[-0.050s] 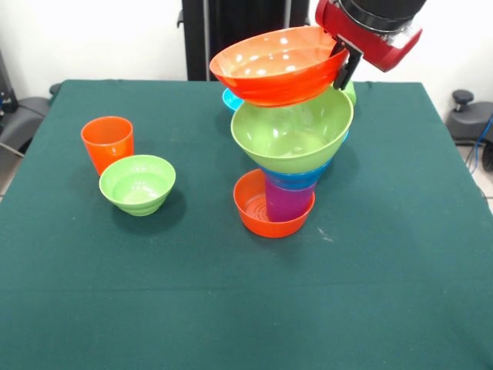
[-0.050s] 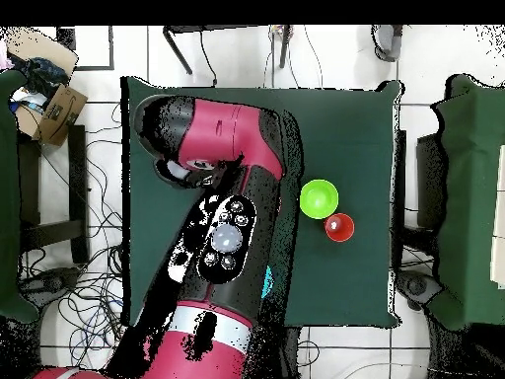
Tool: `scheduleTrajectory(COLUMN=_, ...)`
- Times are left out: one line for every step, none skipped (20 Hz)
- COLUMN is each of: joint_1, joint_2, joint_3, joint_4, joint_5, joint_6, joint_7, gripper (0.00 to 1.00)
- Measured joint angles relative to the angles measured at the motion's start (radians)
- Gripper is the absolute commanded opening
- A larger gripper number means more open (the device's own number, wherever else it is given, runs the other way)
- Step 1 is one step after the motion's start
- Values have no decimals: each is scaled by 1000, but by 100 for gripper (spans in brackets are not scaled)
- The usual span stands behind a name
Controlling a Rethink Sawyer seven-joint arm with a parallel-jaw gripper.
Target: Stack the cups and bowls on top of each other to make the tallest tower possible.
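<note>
Bench [image 1: 92, 308]: covered in dark green cloth. Wall [image 1: 92, 38]: plain white, behind the bench. Floor [image 2: 434, 59]: pale tiles, strewn with loose black cables [image 2: 94, 286]. Cardboard box [image 2: 54, 104]: open, beside the bench. Green-covered furniture [image 2: 473, 197]: further pieces stand at both side edges of the overhead view.

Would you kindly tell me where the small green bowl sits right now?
In the front view the small green bowl stands on the table's left side, just right of and in front of the orange cup.
</note>
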Motion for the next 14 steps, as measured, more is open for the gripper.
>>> scheduleTrajectory(joint_1=0, joint_2=0, joint_3=0, joint_4=0, joint_5=0, joint_6=0, joint_7=0, gripper=0)
scheduleTrajectory(joint_1=0, joint_2=0, joint_3=0, joint_4=0, joint_5=0, joint_6=-4, joint_7=0, gripper=0)
scheduleTrajectory(joint_1=0, joint_2=0, joint_3=0, joint_4=0, joint_5=0, joint_6=-7, joint_7=0, gripper=0)
scheduleTrajectory(joint_1=0, joint_2=0, joint_3=0, joint_4=0, joint_5=0, joint_6=-13, joint_7=0, gripper=0)
scheduleTrajectory(joint_1=0, joint_2=0, joint_3=0, joint_4=0, joint_5=0, joint_6=-18, joint_7=0, gripper=0)
scheduleTrajectory(joint_1=0, joint_2=0, joint_3=0, joint_4=0, joint_5=0, joint_6=-23, joint_7=0, gripper=0)
scheduleTrajectory(joint_1=0, joint_2=1, joint_3=0, joint_4=0, joint_5=0, joint_6=-26, joint_7=0, gripper=0)
scheduleTrajectory(joint_1=0, joint_2=1, joint_3=0, joint_4=0, joint_5=0, joint_6=-28, joint_7=0, gripper=0)
scheduleTrajectory(joint_1=0, joint_2=2, joint_3=0, joint_4=0, joint_5=0, joint_6=-29, joint_7=0, gripper=0)
scheduleTrajectory(joint_1=0, joint_2=3, joint_3=0, joint_4=0, joint_5=0, joint_6=-29, joint_7=0, gripper=0)
scheduleTrajectory(joint_1=-1, joint_2=5, joint_3=0, joint_4=0, joint_5=0, joint_6=-30, joint_7=0, gripper=0)
scheduleTrajectory(joint_1=-2, joint_2=7, joint_3=0, joint_4=0, joint_5=0, joint_6=-30, joint_7=0, gripper=0)
scheduleTrajectory(joint_1=-2, joint_2=8, joint_3=0, joint_4=0, joint_5=0, joint_6=-30, joint_7=0, gripper=0)
scheduleTrajectory(joint_1=-2, joint_2=9, joint_3=0, joint_4=0, joint_5=0, joint_6=-30, joint_7=0, gripper=0)
